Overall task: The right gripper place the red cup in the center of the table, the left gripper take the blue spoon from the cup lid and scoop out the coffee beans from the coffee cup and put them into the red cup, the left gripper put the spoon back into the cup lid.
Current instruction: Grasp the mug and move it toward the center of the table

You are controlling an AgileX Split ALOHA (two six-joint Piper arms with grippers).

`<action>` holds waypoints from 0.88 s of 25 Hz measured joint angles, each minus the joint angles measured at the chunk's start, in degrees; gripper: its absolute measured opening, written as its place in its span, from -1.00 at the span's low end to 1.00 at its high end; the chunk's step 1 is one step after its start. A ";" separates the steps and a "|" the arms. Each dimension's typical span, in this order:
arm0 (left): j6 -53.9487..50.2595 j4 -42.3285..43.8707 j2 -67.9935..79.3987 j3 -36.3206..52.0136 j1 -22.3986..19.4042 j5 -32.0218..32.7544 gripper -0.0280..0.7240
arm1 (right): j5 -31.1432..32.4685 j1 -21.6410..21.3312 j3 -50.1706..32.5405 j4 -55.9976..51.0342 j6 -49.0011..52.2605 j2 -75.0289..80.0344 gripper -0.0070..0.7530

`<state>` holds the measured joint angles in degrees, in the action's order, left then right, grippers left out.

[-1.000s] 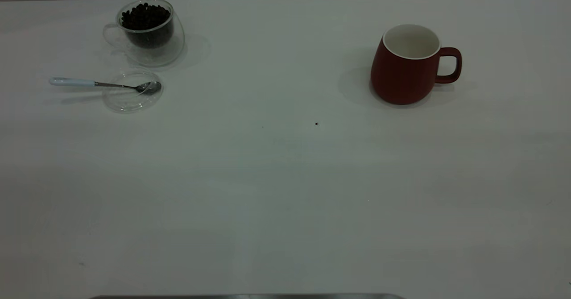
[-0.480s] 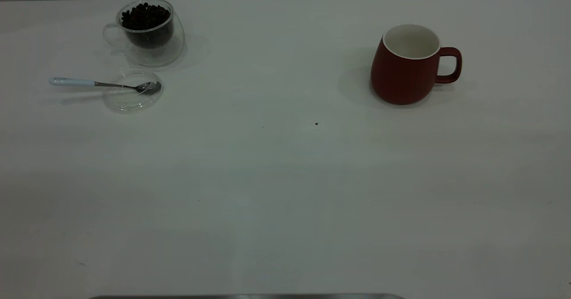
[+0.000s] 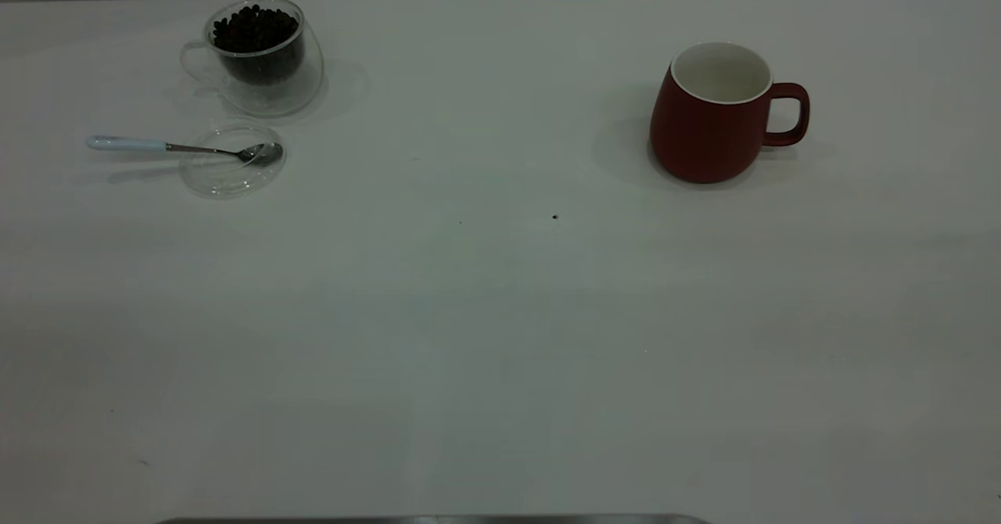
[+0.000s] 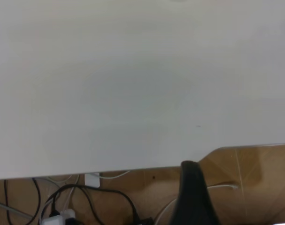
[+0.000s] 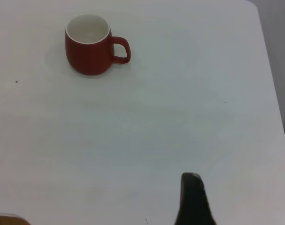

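The red cup [image 3: 715, 117] stands upright at the back right of the table [image 3: 500, 313], handle to the right; it also shows in the right wrist view [image 5: 90, 44]. The coffee cup [image 3: 262, 59] with coffee beans [image 3: 254, 30] stands at the back left. In front of it lies the cup lid [image 3: 227, 168]. The blue spoon [image 3: 168, 147] rests its bowl on the lid, handle out to the left. Neither gripper shows in the exterior view. The left gripper [image 4: 191, 187] hangs past the table's edge. The right gripper [image 5: 193, 197] is over the table, far from the red cup.
A small dark speck [image 3: 554, 217] lies near the table's middle. In the left wrist view the table edge [image 4: 133, 168] gives way to a brown floor with cables [image 4: 86, 201]. A dark strip [image 3: 430, 519] runs along the front edge.
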<state>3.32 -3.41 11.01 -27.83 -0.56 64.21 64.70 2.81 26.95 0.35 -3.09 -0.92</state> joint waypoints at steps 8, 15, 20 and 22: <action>0.00 0.00 0.00 0.00 0.00 0.00 0.63 | -0.06 0.00 0.00 -0.35 0.00 0.00 0.46; 0.00 0.00 0.00 0.00 0.00 0.00 0.63 | -0.57 0.00 8.02 -0.35 -0.10 10.79 0.46; 0.00 0.00 0.00 0.00 0.00 0.00 0.63 | -6.59 0.00 13.59 -1.91 -1.00 29.68 0.46; 0.00 0.00 0.00 0.00 0.00 0.00 0.63 | -9.88 0.00 14.81 -2.50 -3.10 38.67 0.46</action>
<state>3.32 -3.41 11.01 -27.83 -0.56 64.21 54.82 2.81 41.75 -2.15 -6.18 37.75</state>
